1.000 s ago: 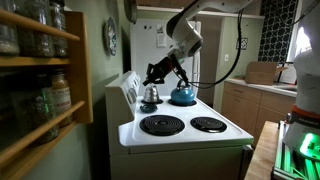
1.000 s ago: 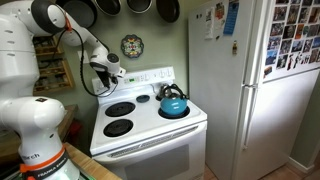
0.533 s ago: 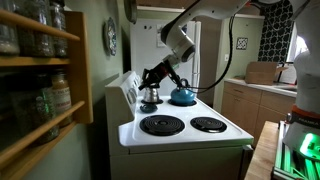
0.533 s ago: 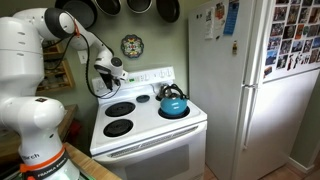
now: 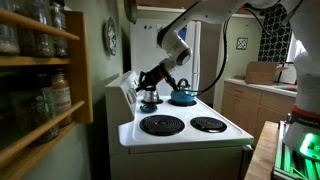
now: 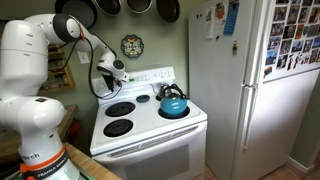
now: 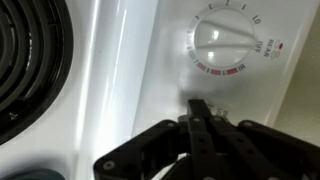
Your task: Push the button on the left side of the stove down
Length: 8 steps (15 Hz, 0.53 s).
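Stove [image 6: 150,125] right beneath the arm, and the gripper [image 7: 203,112], fingers pinched together, has edged closer to the control panel [image 7: 250,95], tips now just beside the dial [image 7: 222,45]. Button itself I can't make out; the press looks imminent.

Home kitchen: stove [image 6: 140,120], refrigerator [image 6: 255,85].
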Each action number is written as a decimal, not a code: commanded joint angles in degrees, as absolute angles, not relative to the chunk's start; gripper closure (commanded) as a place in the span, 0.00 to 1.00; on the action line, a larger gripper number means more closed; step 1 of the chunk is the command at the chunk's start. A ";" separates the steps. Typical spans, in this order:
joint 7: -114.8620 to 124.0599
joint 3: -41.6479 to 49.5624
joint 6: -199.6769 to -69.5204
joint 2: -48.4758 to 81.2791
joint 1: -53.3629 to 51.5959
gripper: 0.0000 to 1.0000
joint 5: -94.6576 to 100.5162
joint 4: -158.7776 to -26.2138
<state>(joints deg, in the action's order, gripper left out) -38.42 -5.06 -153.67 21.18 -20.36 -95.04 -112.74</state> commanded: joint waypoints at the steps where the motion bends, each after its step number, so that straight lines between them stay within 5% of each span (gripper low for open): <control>1: -39.96 -5.21 -154.57 22.92 -20.33 1.00 -98.18 -110.89; 8: -39.01 -5.28 -154.89 24.18 -20.57 1.00 -98.70 -109.49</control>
